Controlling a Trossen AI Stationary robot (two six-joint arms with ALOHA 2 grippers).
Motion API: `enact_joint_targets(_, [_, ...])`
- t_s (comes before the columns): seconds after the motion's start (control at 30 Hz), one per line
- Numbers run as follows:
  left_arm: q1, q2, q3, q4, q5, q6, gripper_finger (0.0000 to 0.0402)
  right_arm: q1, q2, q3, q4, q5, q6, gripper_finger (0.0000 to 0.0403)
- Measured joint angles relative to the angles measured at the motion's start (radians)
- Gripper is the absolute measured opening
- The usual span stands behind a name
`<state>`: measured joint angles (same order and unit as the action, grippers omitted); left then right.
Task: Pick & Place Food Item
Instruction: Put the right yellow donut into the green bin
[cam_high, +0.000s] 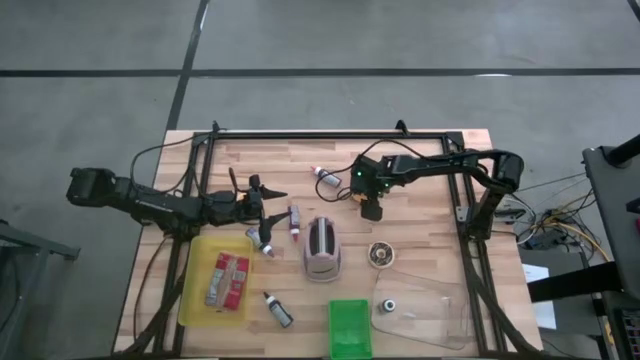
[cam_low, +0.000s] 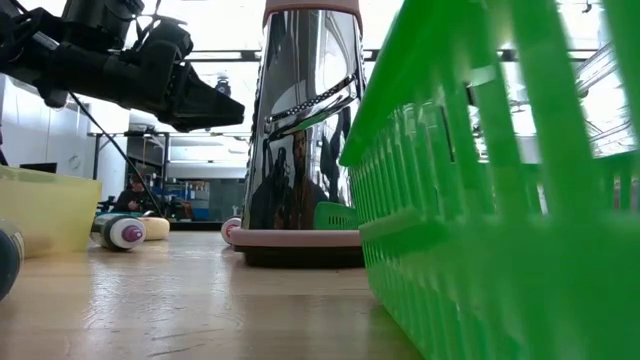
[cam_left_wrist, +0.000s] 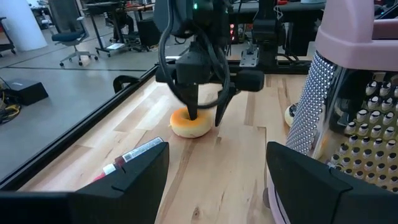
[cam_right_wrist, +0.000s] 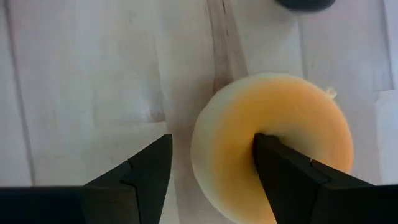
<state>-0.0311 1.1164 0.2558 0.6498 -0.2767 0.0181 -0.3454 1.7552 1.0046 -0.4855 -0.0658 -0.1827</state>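
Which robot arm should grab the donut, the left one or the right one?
The right one, probably. The right gripper is already down over the donut, open, one finger in its hole and one outside. The left gripper hovers open farther off.

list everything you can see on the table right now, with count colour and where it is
doughnut: 1, yellow-orange, table middle, under right gripper
grater: 1, silver with pink trim, table centre
green basket: 1, near edge
yellow tray: 1, left side, holding red and grey packets
small bottles: about 4, white and dark, scattered around the left gripper and grater
clear lid: 1, right near corner
dark-iced doughnut: 1, right of grater
left gripper: open, above the table's left half
right gripper: open, one finger in the doughnut's hole
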Motion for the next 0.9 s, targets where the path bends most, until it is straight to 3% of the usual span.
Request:
enact_joint_targets(0.27, [0.000, 0.000, 0.000, 0.000, -0.001, 0.003, 0.0272, 0.000, 0.009, 0.000, -0.005, 0.058, 0.026, 0.0172])
enact_joint_targets(0.57, [0.000, 0.000, 0.000, 0.000, -0.001, 0.003, 0.0272, 0.006, 0.007, 0.000, -0.013, 0.068, 0.046, 0.0022])
enact_joint_targets(0.9, [0.000, 0.000, 0.000, 0.000, -0.003, 0.000, 0.0272, 0.054, -0.061, 0.000, -0.016, 0.142, 0.077, 0.0010])
